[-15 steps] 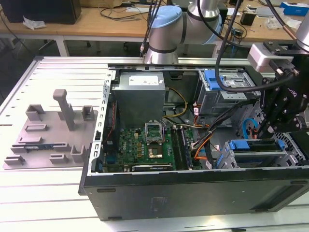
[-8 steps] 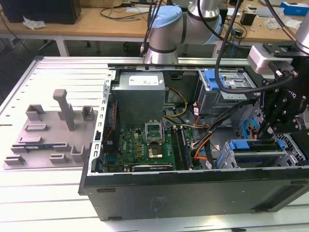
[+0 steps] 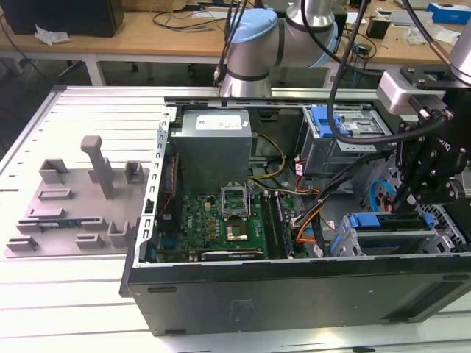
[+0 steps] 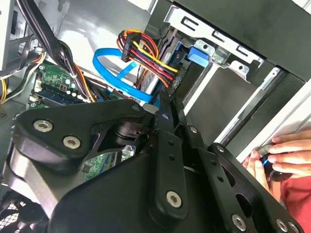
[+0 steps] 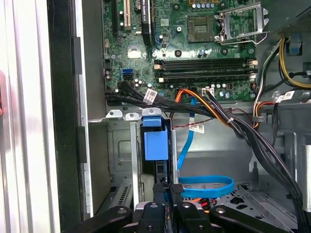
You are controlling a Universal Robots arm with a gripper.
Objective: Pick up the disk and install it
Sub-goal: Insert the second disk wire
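Step in hand: I judge it is the install part, not the pick-up, because the disk (image 3: 386,220) is already at the drive cage (image 3: 441,228).
Place of the disk: it sits inside the open computer case (image 3: 294,294), in the cage at the near corner on the exterior view's right, with its blue rails showing.
Pincer: the pincer (image 3: 403,200) hangs directly over the disk, touching it. I judge it is closed on the disk.
Around it: the blue flat cable (image 5: 209,184) and the bundle of orange and black wires (image 5: 214,109) lie just beside the cage.
Person: two hands hold a small dark object off to the side of the case.
What the next move calls for: in my judgement, a straight and slow motion along the slot, no tilt, and no catching on the cables or the hands.
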